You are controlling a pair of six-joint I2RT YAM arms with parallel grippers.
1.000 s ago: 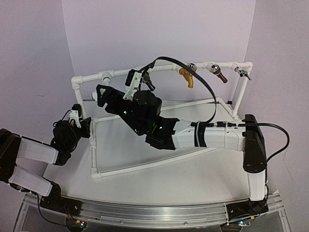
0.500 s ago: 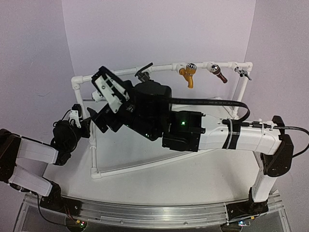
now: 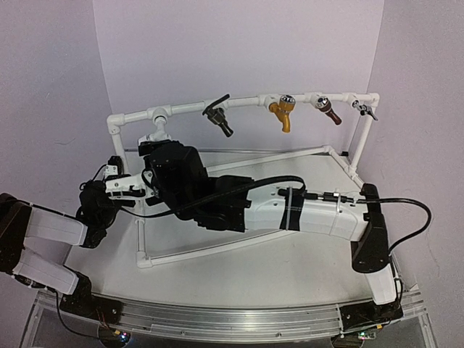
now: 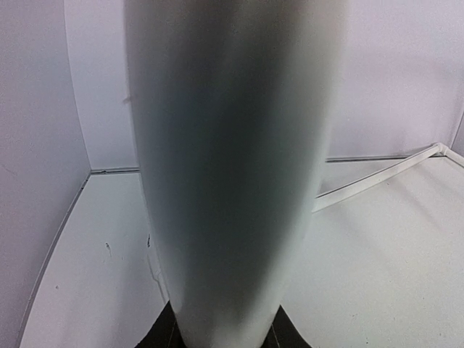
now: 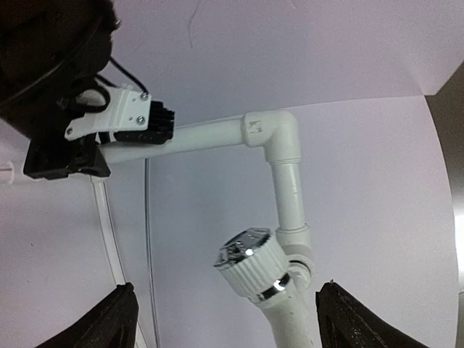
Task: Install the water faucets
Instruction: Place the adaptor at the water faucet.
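Observation:
The white faucet hangs from a fitting on the left of the top pipe; in the right wrist view its ribbed round knob points at the camera. The black faucet with its thin lever sits on the top pipe further right. My right gripper is open just below the white faucet, and in its wrist view one finger stands on each side of the knob, not touching it. My left gripper is shut on the frame's left corner post, which fills the left wrist view.
A gold tap, a brown tap and a small grey tap sit along the right of the top pipe. The white pipe frame lies on the table. The right arm stretches across the frame.
My right gripper has turned and moved down a little by the white faucet. The black faucet stays on the pipe. The left arm has not moved.

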